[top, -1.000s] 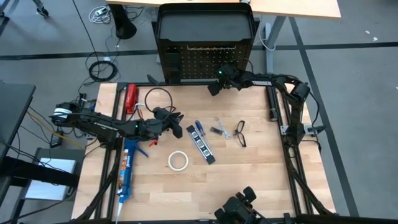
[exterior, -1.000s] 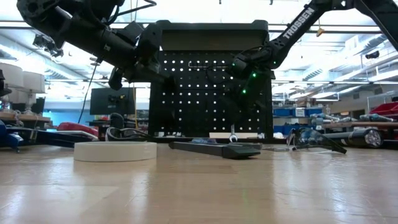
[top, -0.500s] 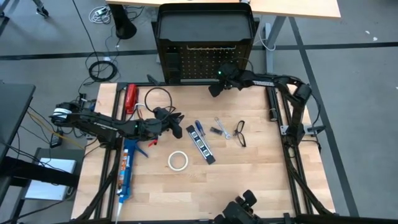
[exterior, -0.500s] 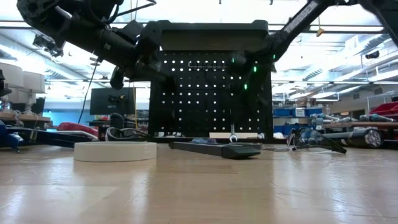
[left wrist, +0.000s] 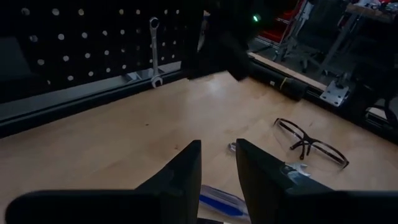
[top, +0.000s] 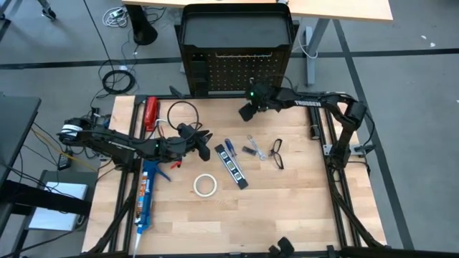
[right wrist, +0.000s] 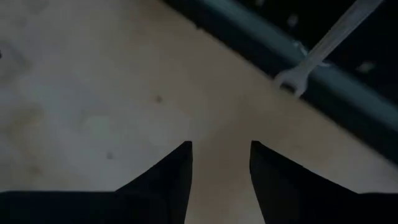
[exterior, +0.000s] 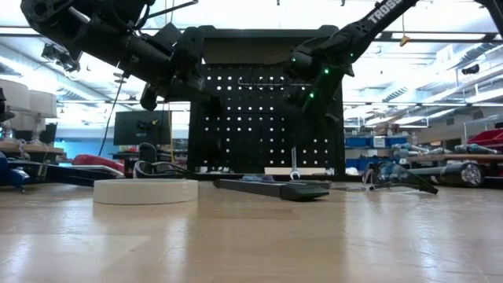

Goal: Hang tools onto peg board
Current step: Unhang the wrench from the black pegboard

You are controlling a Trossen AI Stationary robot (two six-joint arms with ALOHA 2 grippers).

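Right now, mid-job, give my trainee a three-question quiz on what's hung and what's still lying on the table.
1. True or false: a wrench hangs on the peg board.
2. What lies closest to the white tape roll? A) safety glasses B) screwdriver C) red-handled tool
3. Is the right gripper holding anything?

Key: 1 true. 2 C. 3 No, it is open and empty, near the board.

The right gripper (right wrist: 219,180), fingers apart and empty, faces a hanging silver wrench (right wrist: 323,50) above the tabletop (right wrist: 112,106).
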